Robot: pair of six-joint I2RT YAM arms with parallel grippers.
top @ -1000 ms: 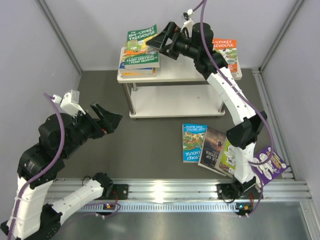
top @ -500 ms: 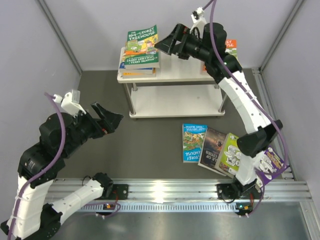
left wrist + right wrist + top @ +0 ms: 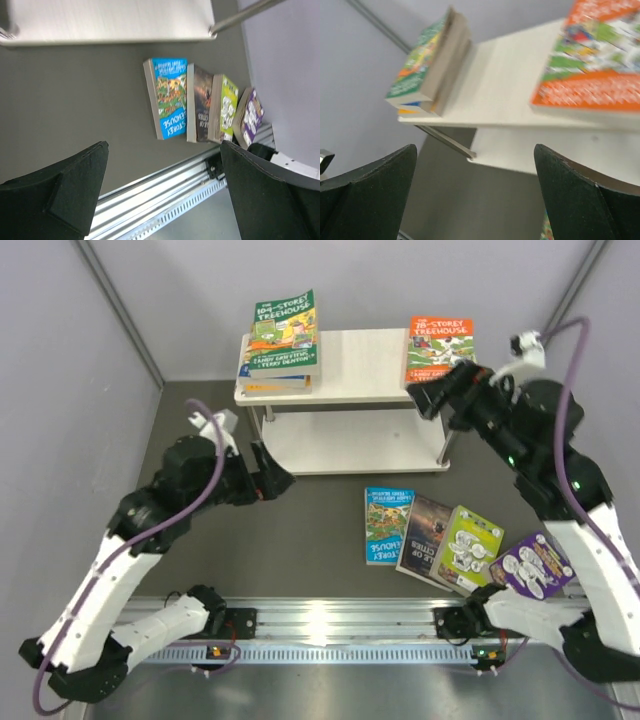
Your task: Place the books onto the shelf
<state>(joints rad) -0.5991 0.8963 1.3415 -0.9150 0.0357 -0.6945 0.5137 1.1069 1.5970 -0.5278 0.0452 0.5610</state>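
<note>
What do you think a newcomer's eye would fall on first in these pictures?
Probably the bright covers: an orange book lies at the right end of the shelf, on its top board, and a green-topped stack sits at its left end. Then the fan on the dark floor in front of the shelf: a blue book, a dark book, a lime book and a purple book.

Orange book (image 3: 438, 348), pale whitewashed shelf (image 3: 360, 362)

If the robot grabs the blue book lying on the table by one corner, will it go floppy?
The blue book looks like a thick paperback, so it would probably sag only a little. It lies flat on the dark table, so it may slide when nudged.
</note>
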